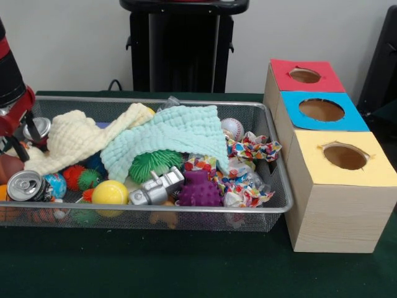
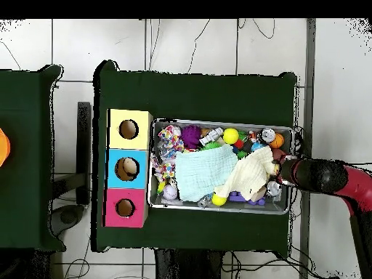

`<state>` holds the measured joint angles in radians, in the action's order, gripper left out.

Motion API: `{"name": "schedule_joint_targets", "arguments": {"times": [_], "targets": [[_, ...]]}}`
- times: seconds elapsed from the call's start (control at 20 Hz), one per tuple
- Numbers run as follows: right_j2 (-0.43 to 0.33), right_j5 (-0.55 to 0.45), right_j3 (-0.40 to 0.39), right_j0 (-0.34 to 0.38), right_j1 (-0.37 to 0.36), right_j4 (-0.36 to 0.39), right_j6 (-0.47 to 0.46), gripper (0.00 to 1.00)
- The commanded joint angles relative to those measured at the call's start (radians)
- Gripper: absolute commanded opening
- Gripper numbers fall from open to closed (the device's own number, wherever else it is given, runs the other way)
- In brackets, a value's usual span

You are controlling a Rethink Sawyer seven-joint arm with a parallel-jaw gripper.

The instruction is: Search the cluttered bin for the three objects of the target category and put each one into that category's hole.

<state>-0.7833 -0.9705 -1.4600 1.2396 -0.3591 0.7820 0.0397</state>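
The wire mesh bin (image 1: 273, 208) sits nearest, full of clutter. A mint cloth (image 1: 170, 139) and a cream cloth (image 1: 71, 139) cover its middle; no plush toy is clearly identifiable. A silver toy robot (image 1: 156, 188) lies at the near rim. The red-topped hole (image 1: 304, 76) is on the farthest box, beside the bin. The gripper (image 1: 13, 133) reaches into the bin's end; its fingers are open.

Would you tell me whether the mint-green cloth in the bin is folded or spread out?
Spread out: the mint-green cloth drapes loosely over toys in the wire bin.
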Motion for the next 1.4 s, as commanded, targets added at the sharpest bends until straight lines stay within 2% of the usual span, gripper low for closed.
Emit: {"name": "schedule_joint_targets", "arguments": {"times": [0.05,1.4], "targets": [[0.035,-0.083,0.078,0.019,0.015,0.043,-0.253,1.00],[0.046,-0.073,0.161,0.028,0.085,0.068,-0.311,1.00]]}}
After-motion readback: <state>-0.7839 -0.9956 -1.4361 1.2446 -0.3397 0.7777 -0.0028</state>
